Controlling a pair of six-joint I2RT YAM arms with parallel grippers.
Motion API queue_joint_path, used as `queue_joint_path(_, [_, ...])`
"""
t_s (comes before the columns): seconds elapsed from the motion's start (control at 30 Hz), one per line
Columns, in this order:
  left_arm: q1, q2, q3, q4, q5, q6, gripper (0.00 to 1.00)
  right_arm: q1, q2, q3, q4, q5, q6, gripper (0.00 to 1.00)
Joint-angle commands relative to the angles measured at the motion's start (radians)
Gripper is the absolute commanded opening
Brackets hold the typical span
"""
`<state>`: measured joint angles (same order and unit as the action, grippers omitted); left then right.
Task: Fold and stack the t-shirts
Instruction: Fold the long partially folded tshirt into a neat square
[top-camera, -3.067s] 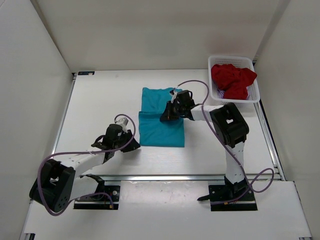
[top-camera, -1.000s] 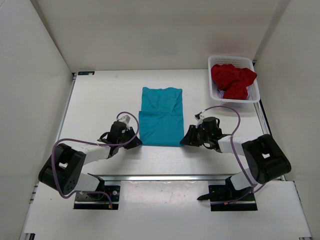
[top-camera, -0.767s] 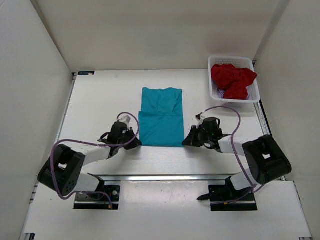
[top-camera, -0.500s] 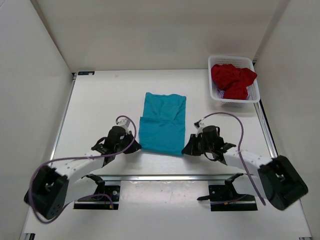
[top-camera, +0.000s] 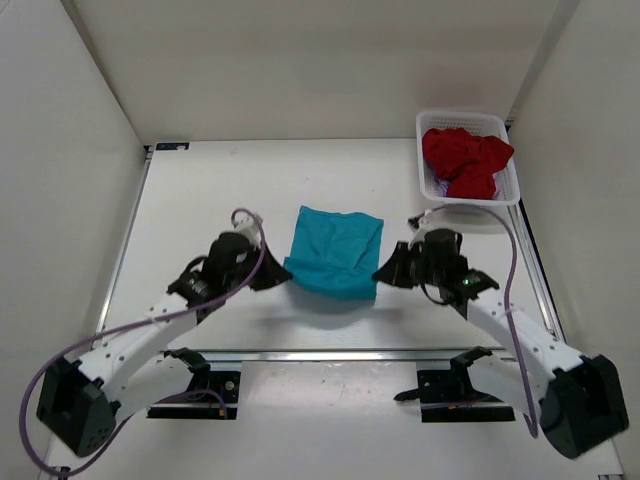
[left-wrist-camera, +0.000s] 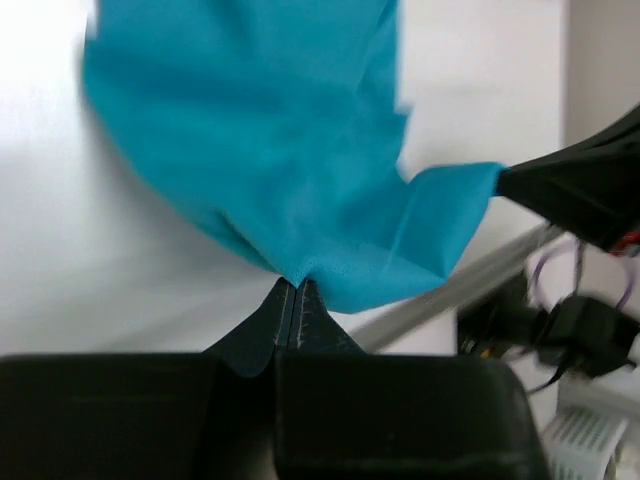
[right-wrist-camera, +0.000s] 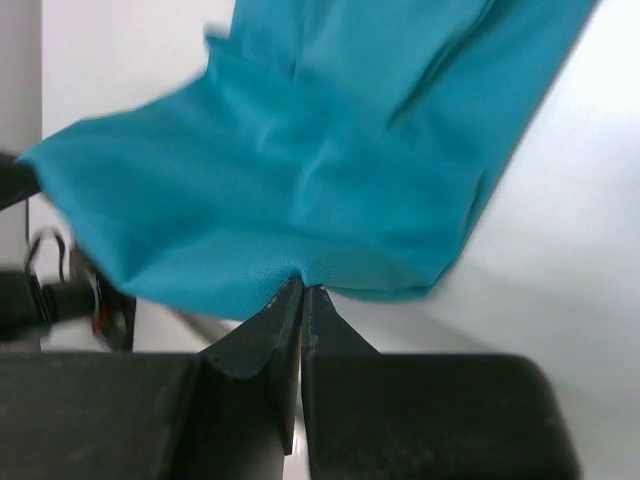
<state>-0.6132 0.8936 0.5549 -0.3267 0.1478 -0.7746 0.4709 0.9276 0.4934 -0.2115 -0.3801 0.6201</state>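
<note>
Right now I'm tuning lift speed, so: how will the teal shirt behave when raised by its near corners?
The teal shirt looks floppy: pinched by the left end effector and right end effector, its near edge bows between them. Probably light, since fingertip pinches alone lift that edge. Its folded layers hang loose, so they may shift or unfold.

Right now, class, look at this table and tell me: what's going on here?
Two robot arms are working on a teal t-shirt, partly folded on the table. The left arm's fingers are pinched shut on its near left corner and the right arm's fingers on its near right corner, holding that edge raised off the table. A dark red shirt lies bunched in the white basket at the far right, not yet folded.
</note>
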Motion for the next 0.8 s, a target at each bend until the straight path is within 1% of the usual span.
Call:
queue_joint_path(0.0, [0.067, 0.172, 0.224, 0.083, 0.024, 0.096, 0.00, -0.139, 0.162, 0.138, 0.072, -0.067, -0.111, 0.00])
queue_joint_path(0.03, [0.099, 0.256, 0.264, 0.096, 0.027, 0.107, 0.00, -0.178, 0.193, 0.180, 0.110, -0.081, -0.118, 0.00])
queue_joint_path(0.07, [0.107, 0.337, 0.328, 0.116, 0.029, 0.139, 0.00, -0.202, 0.258, 0.221, 0.121, -0.076, -0.126, 0.00])
queue_joint_path(0.1, [0.122, 0.379, 0.392, 0.114, 0.018, 0.147, 0.00, -0.218, 0.316, 0.247, 0.127, -0.057, -0.134, 0.00])
queue_joint_path(0.13, [0.145, 0.456, 0.424, 0.130, 0.000, 0.159, 0.00, -0.241, 0.351, 0.310, 0.132, -0.072, -0.132, 0.00])
queue_joint_path(0.17, [0.151, 0.497, 0.471, 0.127, -0.008, 0.161, 0.00, -0.250, 0.417, 0.336, 0.135, -0.071, -0.143, 0.00])
queue_joint_path(0.2, [0.179, 0.575, 0.534, 0.139, 0.013, 0.156, 0.00, -0.280, 0.482, 0.385, 0.148, -0.065, -0.143, 0.00])
queue_joint_path(0.27, [0.202, 0.713, 0.604, 0.143, 0.013, 0.155, 0.00, -0.320, 0.581, 0.485, 0.175, -0.103, -0.126, 0.00])
queue_joint_path(0.33, [0.227, 0.801, 0.704, 0.144, -0.013, 0.167, 0.00, -0.336, 0.710, 0.577, 0.184, -0.089, -0.131, 0.00])
queue_joint_path(0.37, [0.233, 0.847, 0.727, 0.144, -0.013, 0.164, 0.01, -0.344, 0.743, 0.644, 0.164, -0.095, -0.132, 0.00])
queue_joint_path(0.43, [0.256, 0.908, 0.790, 0.147, -0.024, 0.158, 0.03, -0.350, 0.865, 0.744, 0.137, -0.086, -0.146, 0.00])
queue_joint_path(0.5, [0.270, 0.978, 0.830, 0.158, -0.010, 0.147, 0.05, -0.348, 0.939, 0.845, 0.124, -0.074, -0.154, 0.00])
queue_joint_path(0.53, [0.277, 0.992, 0.853, 0.166, -0.004, 0.141, 0.06, -0.348, 0.980, 0.870, 0.116, -0.089, -0.157, 0.00])
queue_joint_path(0.6, [0.291, 1.045, 0.879, 0.181, 0.003, 0.126, 0.13, -0.347, 1.031, 0.948, 0.116, -0.098, -0.157, 0.00])
queue_joint_path(0.67, [0.311, 1.062, 0.896, 0.195, -0.008, 0.109, 0.16, -0.347, 1.071, 0.985, 0.124, -0.082, -0.154, 0.04])
queue_joint_path(0.7, [0.314, 1.062, 0.899, 0.212, -0.008, 0.101, 0.22, -0.345, 1.089, 1.029, 0.127, -0.085, -0.148, 0.08])
queue_joint_path(0.73, [0.334, 1.055, 0.886, 0.227, -0.004, 0.088, 0.28, -0.342, 1.108, 1.043, 0.115, -0.089, -0.145, 0.15])
queue_joint_path(0.77, [0.349, 1.048, 0.878, 0.256, 0.010, 0.069, 0.32, -0.334, 1.114, 1.085, 0.094, -0.089, -0.154, 0.19])
